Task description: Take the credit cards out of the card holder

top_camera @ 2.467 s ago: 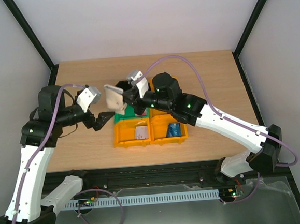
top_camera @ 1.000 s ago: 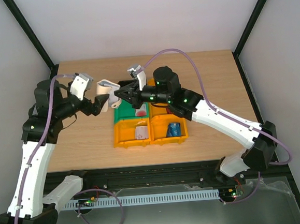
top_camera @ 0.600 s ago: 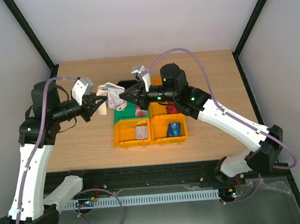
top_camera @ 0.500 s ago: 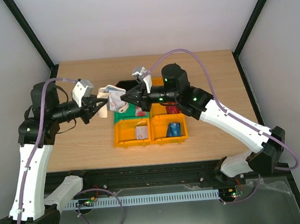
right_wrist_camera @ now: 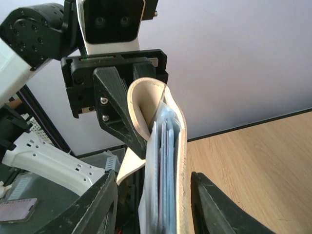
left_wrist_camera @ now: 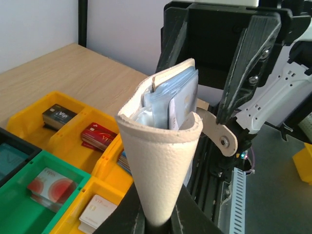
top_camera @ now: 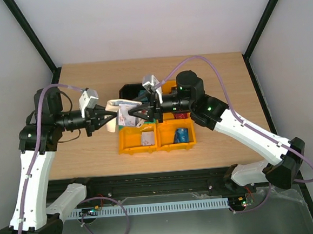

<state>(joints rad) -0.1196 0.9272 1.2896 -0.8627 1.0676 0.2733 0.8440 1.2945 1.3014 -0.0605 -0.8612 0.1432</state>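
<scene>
The card holder (top_camera: pixel 112 107) is a whitish leather sleeve held up in the air between the two arms, above the bins. My left gripper (top_camera: pixel 108 119) is shut on its folded end (left_wrist_camera: pixel 161 161). Several pale blue and white credit cards (left_wrist_camera: pixel 179 101) stand edge-on inside its open mouth. My right gripper (right_wrist_camera: pixel 161 207) is open, with one finger (right_wrist_camera: pixel 105 204) on each side of the holder's open end (right_wrist_camera: pixel 181 146) and a gap on both sides. The cards (right_wrist_camera: pixel 165 165) show between the leather walls. More cards lie in the bins below.
Orange bins (top_camera: pixel 130 146) hold a white card (left_wrist_camera: pixel 95 212), a red card (left_wrist_camera: pixel 97 136), a black card (left_wrist_camera: pixel 57 116) and blue cards (top_camera: pixel 182 135). A green bin (left_wrist_camera: pixel 68 165) holds a white-red card (left_wrist_camera: pixel 46 184). A black bin (top_camera: pixel 128 90) stands behind.
My left gripper has closed on the card holder that the right gripper was gripping. The right jaws have come apart around it, and both grippers have shifted toward the near side.
</scene>
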